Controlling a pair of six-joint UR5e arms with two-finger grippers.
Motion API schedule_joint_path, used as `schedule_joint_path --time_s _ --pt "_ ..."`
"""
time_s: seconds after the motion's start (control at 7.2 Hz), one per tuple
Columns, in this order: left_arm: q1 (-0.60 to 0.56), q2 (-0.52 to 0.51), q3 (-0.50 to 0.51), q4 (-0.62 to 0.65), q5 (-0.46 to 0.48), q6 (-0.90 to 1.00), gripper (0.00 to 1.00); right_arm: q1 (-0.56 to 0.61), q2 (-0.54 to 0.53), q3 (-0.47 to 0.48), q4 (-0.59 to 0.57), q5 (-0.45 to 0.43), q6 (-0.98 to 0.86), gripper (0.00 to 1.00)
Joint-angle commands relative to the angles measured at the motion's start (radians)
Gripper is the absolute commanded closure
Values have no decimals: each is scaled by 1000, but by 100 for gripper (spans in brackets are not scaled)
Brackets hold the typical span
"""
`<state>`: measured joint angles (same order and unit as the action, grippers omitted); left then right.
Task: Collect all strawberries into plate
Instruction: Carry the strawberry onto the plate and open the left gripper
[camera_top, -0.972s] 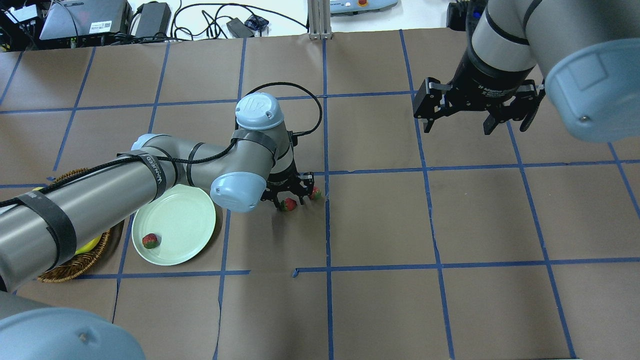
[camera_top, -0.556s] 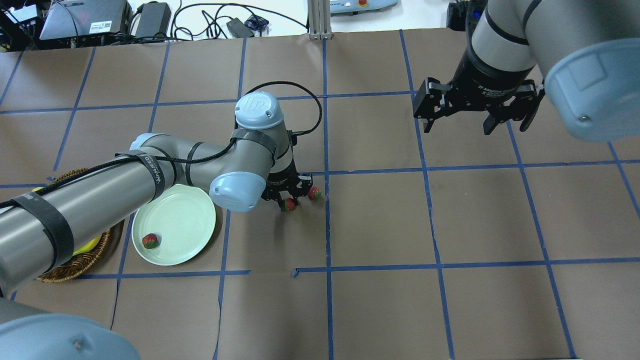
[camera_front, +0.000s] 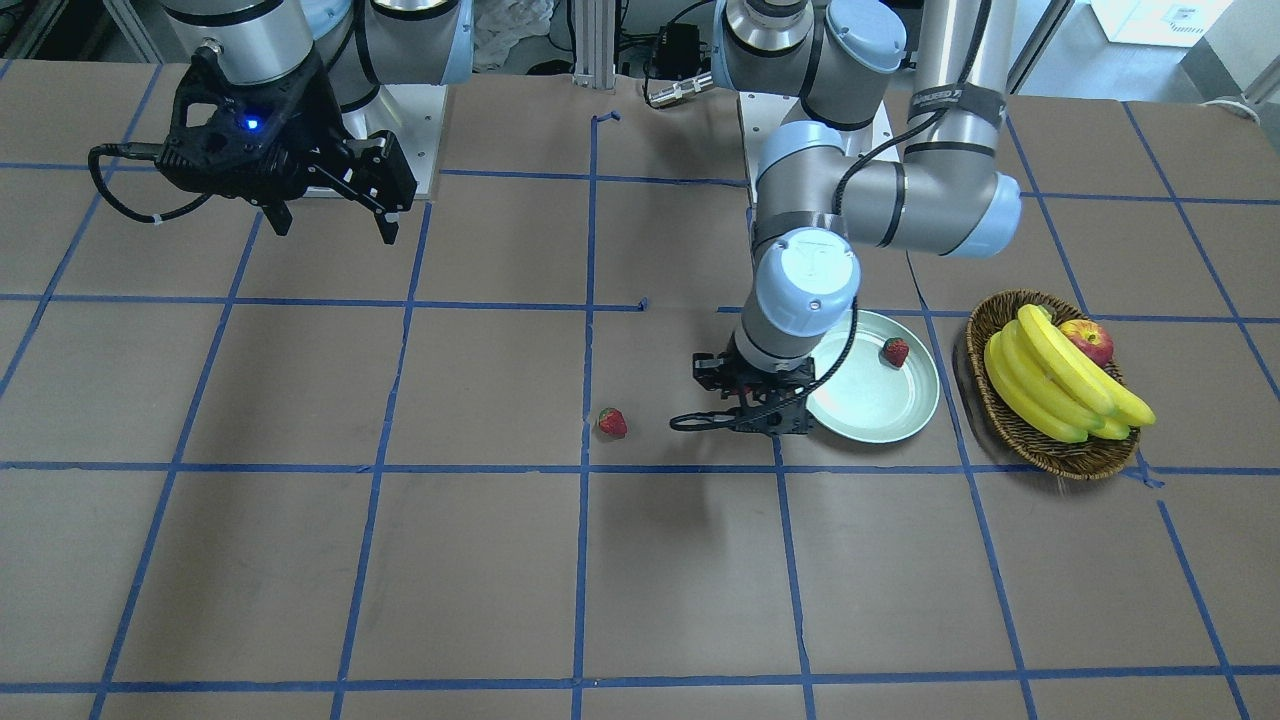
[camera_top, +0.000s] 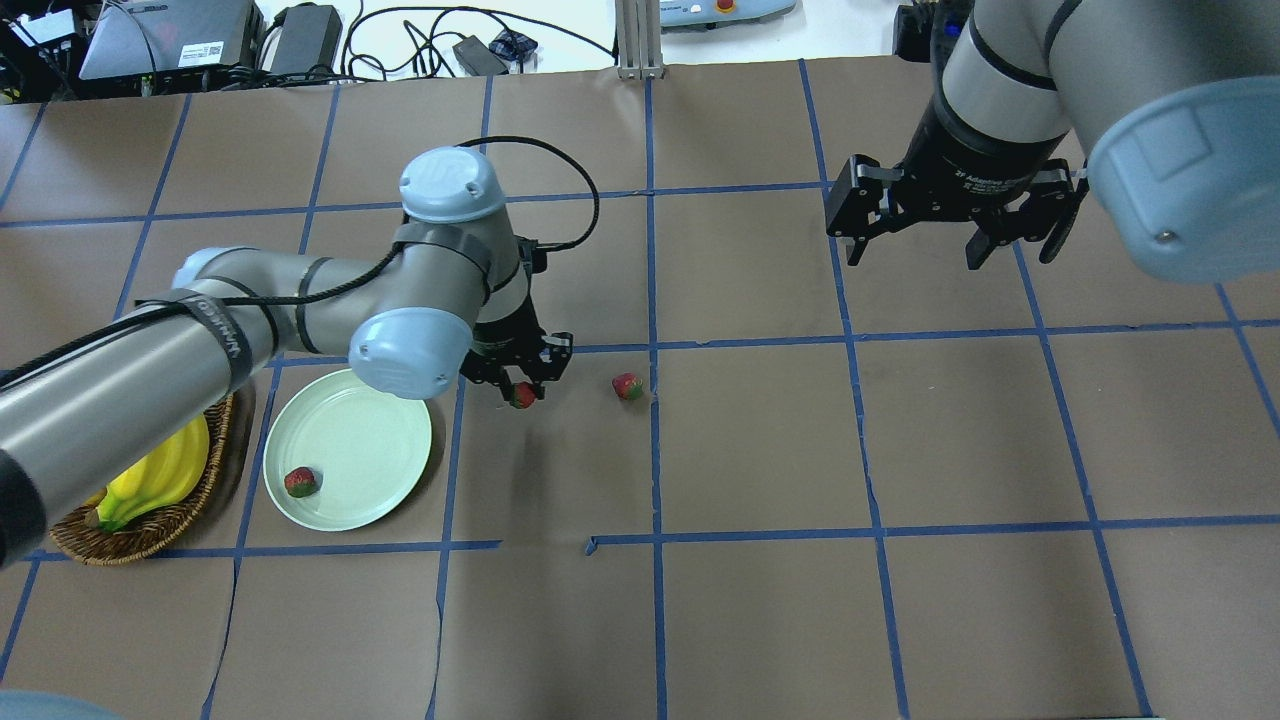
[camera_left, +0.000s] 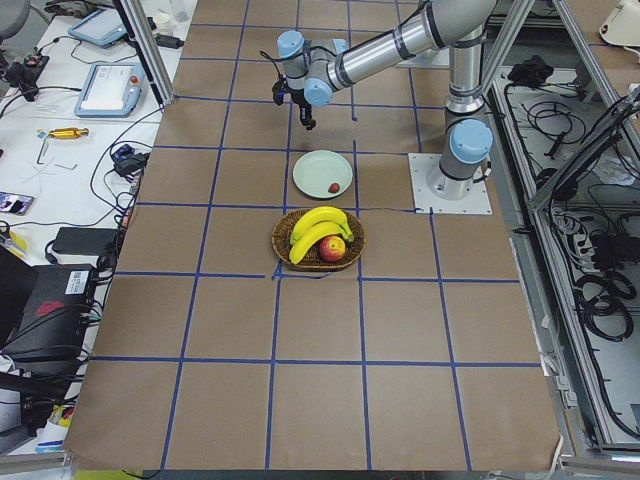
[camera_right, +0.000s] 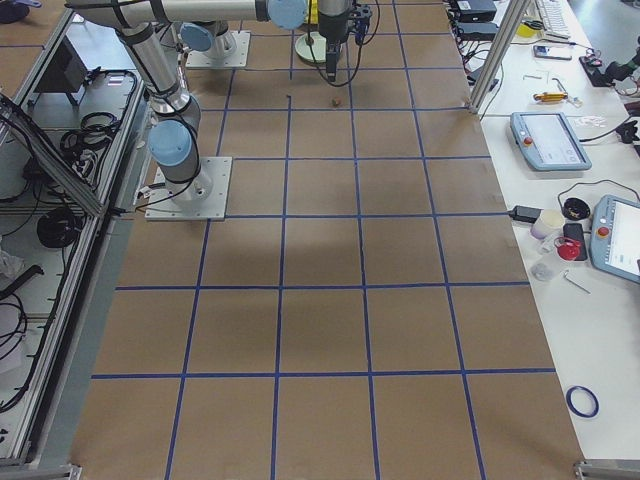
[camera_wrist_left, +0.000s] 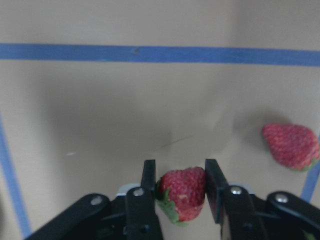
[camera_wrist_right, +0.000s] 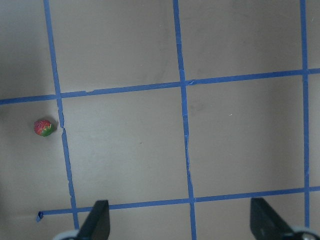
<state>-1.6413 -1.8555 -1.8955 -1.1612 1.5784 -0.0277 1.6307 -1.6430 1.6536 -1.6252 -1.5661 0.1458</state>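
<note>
My left gripper is shut on a small red strawberry, held just above the paper, right of the pale green plate. The left wrist view shows the berry pinched between both fingers. A second strawberry lies on the table further right, by a blue tape line; it also shows in the front view. A third strawberry rests inside the plate near its lower left rim. My right gripper hangs open and empty high over the far right of the table.
A brown wicker basket with bananas and a red apple stands left of the plate. Blue tape lines grid the brown paper. Cables and devices lie beyond the table's far edge.
My left gripper has moved left toward the plate with the strawberry held in it, leaving the other berry on the table. The right arm has not moved.
</note>
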Motion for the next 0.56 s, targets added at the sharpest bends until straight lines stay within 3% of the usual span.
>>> schedule_joint_path --time_s 0.0,0.28,0.42 --pt "186 65 -60 -51 17 270 91 0 0 0 -2 0 0 0" --pt "264 65 -129 -35 89 351 89 0 0 -2 -4 0 0 0" --pt "264 43 -137 -16 92 335 61 0 0 -2 -2 0 0 0"
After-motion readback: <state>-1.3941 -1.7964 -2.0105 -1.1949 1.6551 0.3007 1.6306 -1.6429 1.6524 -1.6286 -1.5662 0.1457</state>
